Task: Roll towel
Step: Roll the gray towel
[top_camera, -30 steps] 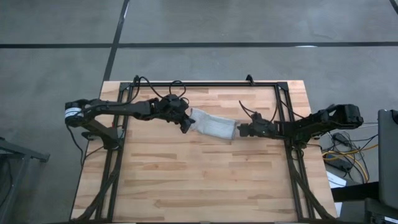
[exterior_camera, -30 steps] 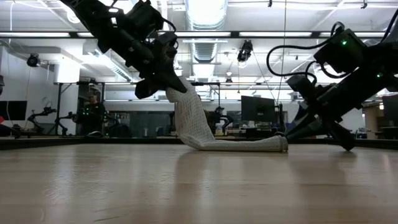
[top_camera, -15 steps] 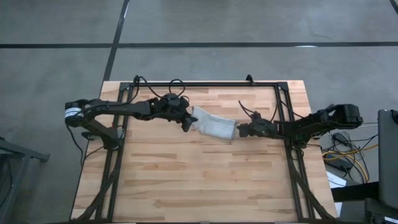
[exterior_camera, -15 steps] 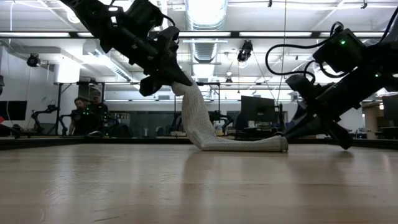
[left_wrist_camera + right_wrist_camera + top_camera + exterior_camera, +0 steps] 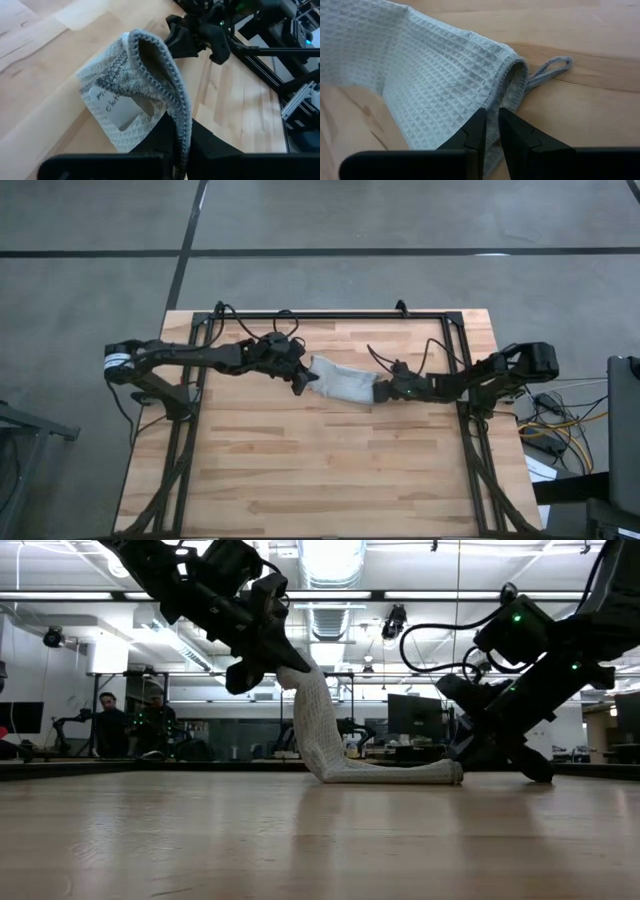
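The towel [image 5: 342, 383], a light grey-blue waffle cloth folded into a narrow strip, lies across the table's middle. Its left end is raised in my left gripper [image 5: 303, 380], which is shut on it; in the low view the strip [image 5: 318, 730] drops from that gripper [image 5: 272, 665] to the table. Its right end [image 5: 445, 773] lies flat on the wood. My right gripper [image 5: 384, 392] is low at that end, shut and resting on the towel's edge. A white label [image 5: 122, 107] and a hanging loop [image 5: 554, 65] show on the cloth. My left gripper pinches the towel's left end [image 5: 181, 131] between its two fingers, several layers at a fold. The fingers slant down from the table's left. That end is lifted clear and the cloth hangs from it, curving down to the table. My right gripper rests its two closed fingers on the hemmed edge of the towel's right end [image 5: 492, 117]. The fingers come low from the table's right, slanting down. That end lies flat on the table.
The black frame rails [image 5: 455, 370] run along the table's sides and far edge. Bare wood [image 5: 320, 470] lies toward the near edge. People and equipment stand in the room beyond the table [image 5: 110, 725].
My left gripper has carried the towel's raised end a little toward the table's right, so the hanging part stands steeper. My right gripper has gone a little toward the table's left and down onto the right end, which has stayed in place. The strip between them is shorter.
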